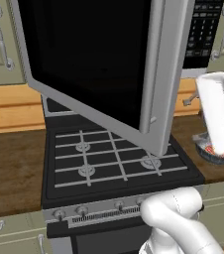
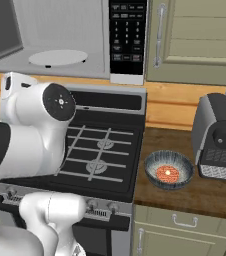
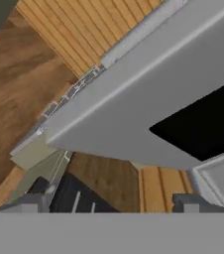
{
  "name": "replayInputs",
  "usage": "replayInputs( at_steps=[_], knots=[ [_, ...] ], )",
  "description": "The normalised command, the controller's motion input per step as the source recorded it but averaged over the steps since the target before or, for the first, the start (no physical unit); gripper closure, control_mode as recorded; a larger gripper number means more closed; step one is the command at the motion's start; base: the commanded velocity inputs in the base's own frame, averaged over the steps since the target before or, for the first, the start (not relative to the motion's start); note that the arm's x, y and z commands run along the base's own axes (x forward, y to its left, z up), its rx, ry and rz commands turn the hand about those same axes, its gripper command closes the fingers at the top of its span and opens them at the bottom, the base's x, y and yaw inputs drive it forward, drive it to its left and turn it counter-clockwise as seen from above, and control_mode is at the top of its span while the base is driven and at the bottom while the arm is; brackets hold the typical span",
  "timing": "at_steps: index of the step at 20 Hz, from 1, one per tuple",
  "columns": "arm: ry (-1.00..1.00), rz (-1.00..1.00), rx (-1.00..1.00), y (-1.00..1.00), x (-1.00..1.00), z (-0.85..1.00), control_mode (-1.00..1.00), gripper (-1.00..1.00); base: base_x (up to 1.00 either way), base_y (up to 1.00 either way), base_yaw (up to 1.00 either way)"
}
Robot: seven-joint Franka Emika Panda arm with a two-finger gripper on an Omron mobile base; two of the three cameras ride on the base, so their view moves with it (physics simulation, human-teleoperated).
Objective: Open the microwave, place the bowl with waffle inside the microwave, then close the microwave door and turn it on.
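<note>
Microwave (image 2: pixel 75 40) is open: door (image 1: pixel 94 64) swung out over the stove (image 1: pixel 114 158), handle (image 1: pixel 151 69) at its free edge, white turntable (image 2: pixel 57 57) showing inside, keypad (image 2: pixel 127 40) on the right. Bowl (image 2: pixel 169 170) sits on the counter (image 2: pixel 195 192) just right of the stove, near the front edge, waffle (image 2: pixel 167 173) lying in it. Coffee machine (image 2: pixel 216 137) stands just beside the bowl, on its right. My gripper (image 3: pixel 111 203) is spread wide with nothing between the tips (image 3: pixel 34 191); the door's grey frame is close in front of it, and it's well apart from the bowl.
</note>
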Motion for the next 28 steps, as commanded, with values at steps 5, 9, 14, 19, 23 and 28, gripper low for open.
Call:
replayInputs(
  at_steps=[5,9,14,19,23,28],
  knots=[
    [-0.27,0.28,0.02,0.46,0.75,0.00,-1.00,-1.00,0.00,0.00,0.00],
    [-0.16,0.30,0.01,0.59,0.31,0.00,-1.00,-1.00,0.00,0.00,0.00],
    [-0.12,0.27,0.00,0.86,0.15,0.03,-1.00,-1.00,0.00,0.00,0.00],
    [-0.17,0.26,0.00,0.95,0.03,0.04,-1.00,-1.00,0.00,0.00,0.00],
    [-0.26,0.24,0.00,0.96,-0.06,0.12,-1.00,-1.00,0.00,0.00,0.00],
    [-0.31,0.13,0.00,0.58,-0.12,0.08,-1.00,-1.00,0.00,0.00,0.00]
  ],
)
